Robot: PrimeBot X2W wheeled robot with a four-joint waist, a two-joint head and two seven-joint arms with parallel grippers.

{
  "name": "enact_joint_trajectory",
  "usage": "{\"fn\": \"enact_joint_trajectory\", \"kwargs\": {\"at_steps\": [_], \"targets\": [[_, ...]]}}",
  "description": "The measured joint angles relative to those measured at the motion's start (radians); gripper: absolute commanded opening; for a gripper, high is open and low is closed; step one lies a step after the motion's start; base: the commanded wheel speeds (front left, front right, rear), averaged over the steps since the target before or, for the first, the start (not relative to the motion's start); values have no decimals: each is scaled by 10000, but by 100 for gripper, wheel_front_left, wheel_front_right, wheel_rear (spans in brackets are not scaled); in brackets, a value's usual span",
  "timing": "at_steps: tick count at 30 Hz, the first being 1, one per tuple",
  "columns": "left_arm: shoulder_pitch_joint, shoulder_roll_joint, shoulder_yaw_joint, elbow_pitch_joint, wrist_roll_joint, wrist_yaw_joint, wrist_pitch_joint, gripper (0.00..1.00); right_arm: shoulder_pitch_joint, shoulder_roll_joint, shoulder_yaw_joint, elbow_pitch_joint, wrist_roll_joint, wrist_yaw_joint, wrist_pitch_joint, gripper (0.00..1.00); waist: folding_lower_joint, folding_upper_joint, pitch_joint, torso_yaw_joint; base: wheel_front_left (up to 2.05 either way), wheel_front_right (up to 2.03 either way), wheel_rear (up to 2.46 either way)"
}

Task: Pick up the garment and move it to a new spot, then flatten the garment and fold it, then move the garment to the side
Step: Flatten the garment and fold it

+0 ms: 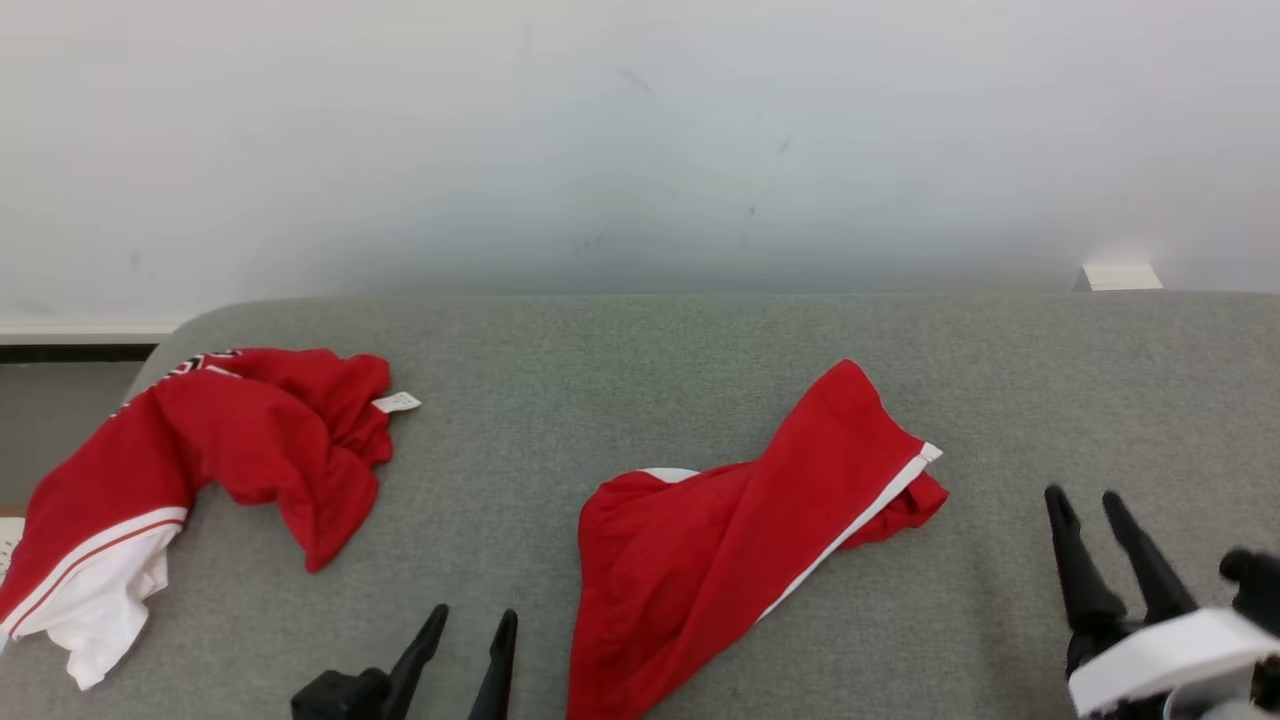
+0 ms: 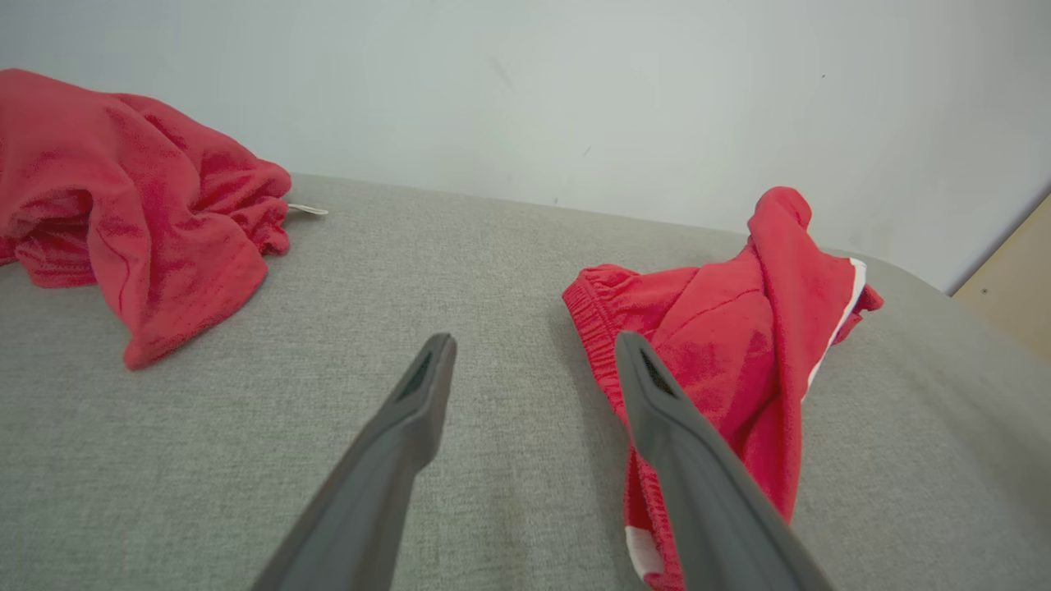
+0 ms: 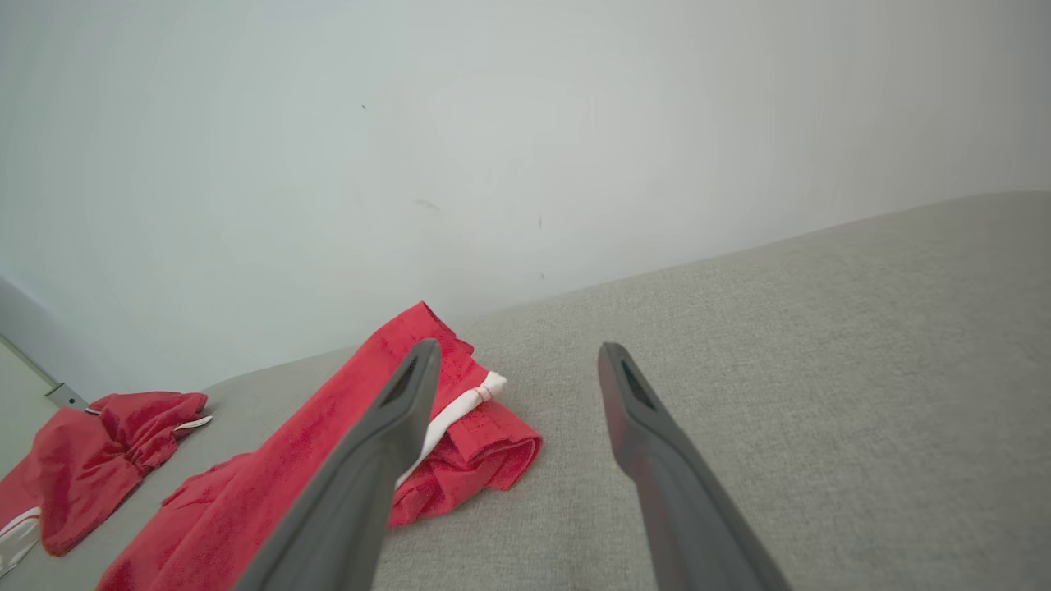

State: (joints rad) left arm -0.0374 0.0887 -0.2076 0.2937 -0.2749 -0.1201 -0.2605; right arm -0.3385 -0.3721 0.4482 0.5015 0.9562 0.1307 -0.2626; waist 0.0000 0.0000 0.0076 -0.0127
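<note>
Nearest, at six o'clock in the head view, the left gripper [image 1: 472,622] stood with its two dark fingers spread wide and nothing between them. At four o'clock the right gripper [image 1: 1083,498] was likewise wide apart and empty, above the grey woven fabric surface [image 1: 560,450]. Between them, running from six o'clock up toward one, lay the red cloth garment with a white side stripe [image 1: 720,560]. It was crumpled and twisted and touched neither gripper.

Flattening looked to be the step in hand. To do it well, the left gripper would best take the gathered elastic waistband [image 2: 591,328] at its one o'clock. The right would take the folded-over hem [image 3: 488,447] at its eleven o'clock. Each should pinch low at the edge, then the two should draw apart evenly so the twist came out.

Farther off, at nine o'clock, a second crumpled red-and-white garment [image 1: 230,440] lay well apart. Beyond it rose the plain white wall [image 1: 640,150].
</note>
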Motion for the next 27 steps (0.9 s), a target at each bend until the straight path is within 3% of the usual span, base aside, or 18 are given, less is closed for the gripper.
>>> {"fn": "enact_joint_trajectory", "kwargs": {"at_steps": [3, 8, 14, 21, 27], "targets": [[16, 174, -257, 107, -90, -31, 150, 100, 1113, 742, -1170, -748, -1035, 0, 2, 100, 0, 0, -1, -77, 0, 0, 0], [-22, 334, -537, 96, -334, -42, 244, 100, 1863, 1484, -1870, -1411, -2140, 0, 0, 100, 0, 0, 52, -164, 0, 0, 0], [-154, 669, -1254, -71, -575, -86, 727, 100, 1956, 1703, -2151, -1685, -2763, 0, 0, 100, 0, 0, 85, -231, 0, 0, 0], [-166, 1578, -2842, -357, -1946, -88, 2159, 100, 1959, 1866, -2201, -1724, -2953, 0, -2, 100, 0, 0, 156, -491, 0, 0, 0], [-357, 2017, -3312, -261, -2648, -88, 2410, 100, 1945, 1950, -2247, -1714, -2986, 0, 0, 100, 0, 0, 338, -847, 0, 0, 0]]}}
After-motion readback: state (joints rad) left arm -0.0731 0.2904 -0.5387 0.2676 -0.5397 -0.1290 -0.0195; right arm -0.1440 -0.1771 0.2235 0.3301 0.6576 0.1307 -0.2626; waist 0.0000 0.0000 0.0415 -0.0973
